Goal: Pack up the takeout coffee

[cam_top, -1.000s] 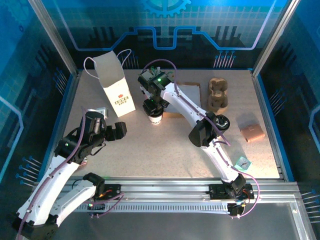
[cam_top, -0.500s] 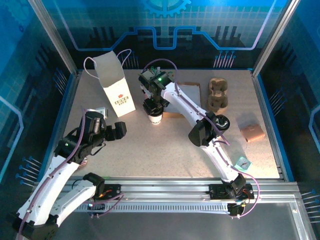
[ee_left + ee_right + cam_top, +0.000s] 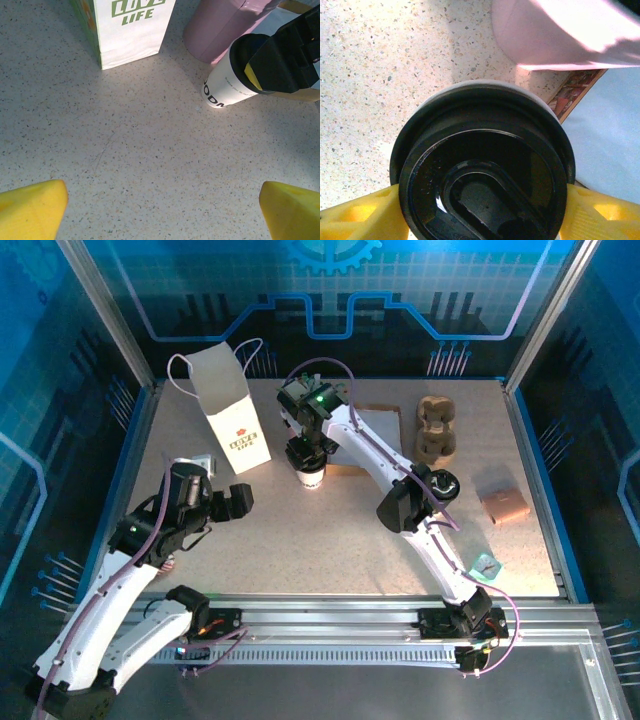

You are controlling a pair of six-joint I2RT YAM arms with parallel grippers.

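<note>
**A:** Fingers first, from the top view. What have you got?

**B:** Your right gripper [image 3: 309, 460] stands over the cup [image 3: 313, 479] at the far centre of the table [image 3: 330, 540], just right of the paper bag [image 3: 232, 418]. Your left gripper [image 3: 238, 502] hangs spread wide at the near left, well apart from both and holding nothing.

**A:** And the left wrist?

**B:** Its yellow fingertips [image 3: 30, 207] sit in the bottom corners with bare table between them. At the right the cup seems to stand on its base, with the other gripper clasped round its top and the pink cup [image 3: 220, 25] just beside it.

**A:** Right wrist?

**B:** You look straight down on the lid [image 3: 482, 175]. A yellow pad [image 3: 355, 217] presses in on each side below its rim, so I read the cup as gripped.

**A:** What could go wrong?

**B:** Squeeze harder and you may crumple the paper wall or pop the lid. Lift with a tilt and it could spill. Carry it low and you would likely clip the pink cup or topple the bag.
</note>
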